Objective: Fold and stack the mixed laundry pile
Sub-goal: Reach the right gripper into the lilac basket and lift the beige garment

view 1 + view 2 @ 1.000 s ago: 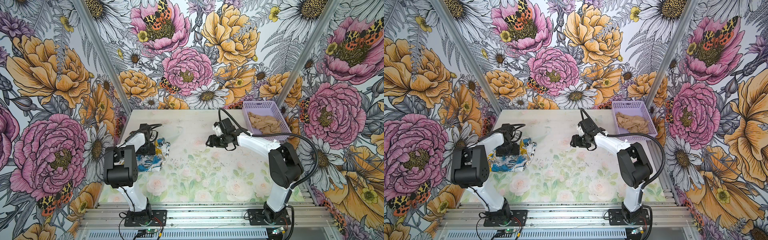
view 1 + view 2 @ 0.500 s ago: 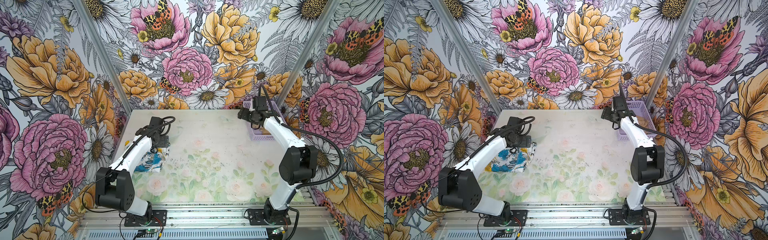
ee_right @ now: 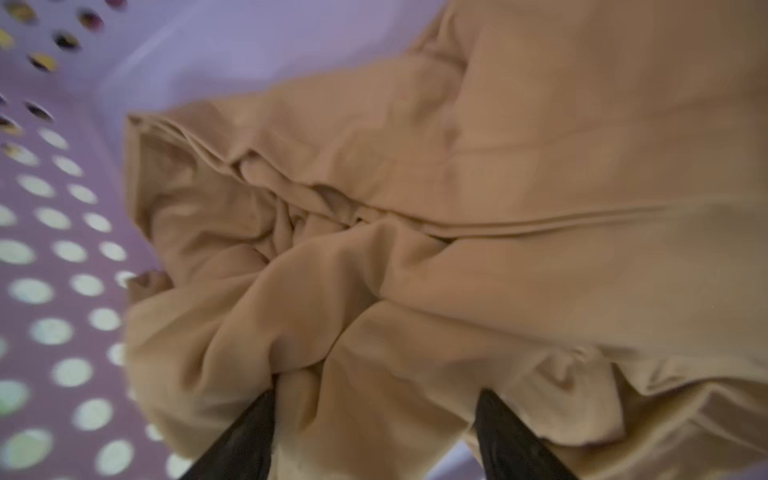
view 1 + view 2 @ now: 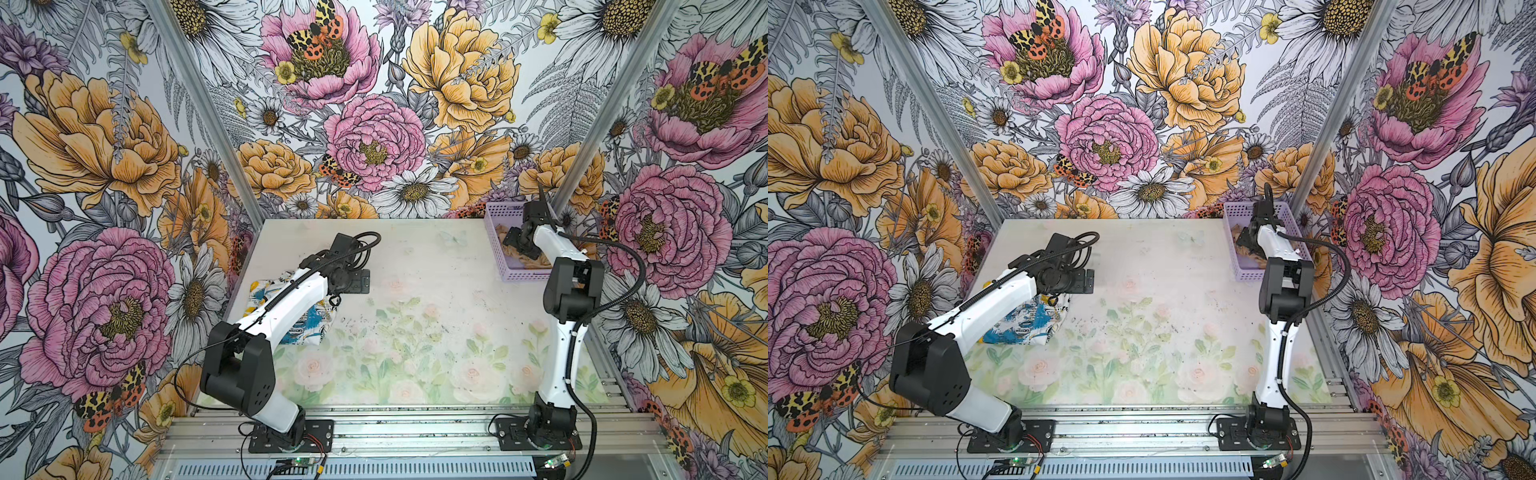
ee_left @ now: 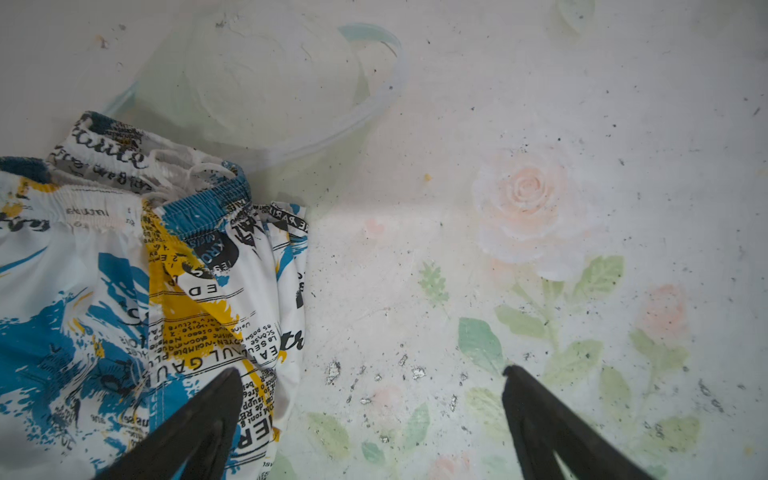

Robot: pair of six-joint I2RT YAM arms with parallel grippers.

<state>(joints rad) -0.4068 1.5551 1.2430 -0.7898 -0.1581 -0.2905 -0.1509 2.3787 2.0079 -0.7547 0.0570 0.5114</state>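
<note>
The printed garment point(image 5: 124, 311), white with blue and yellow patches and black lettering, lies at the desk's point(image 4: 415, 257) left edge, partly under the left arm point(image 4: 291, 299). The left gripper point(image 5: 370, 372) hangs above it, jaws spread wide and empty, one finger over the cloth's edge. The tan garment point(image 3: 415, 249) sits bunched in the lavender basket point(image 3: 54, 249) at the far right corner. The right gripper point(image 3: 376, 391) straddles a fold with its jaws partly apart; whether it grips, I cannot tell.
</note>
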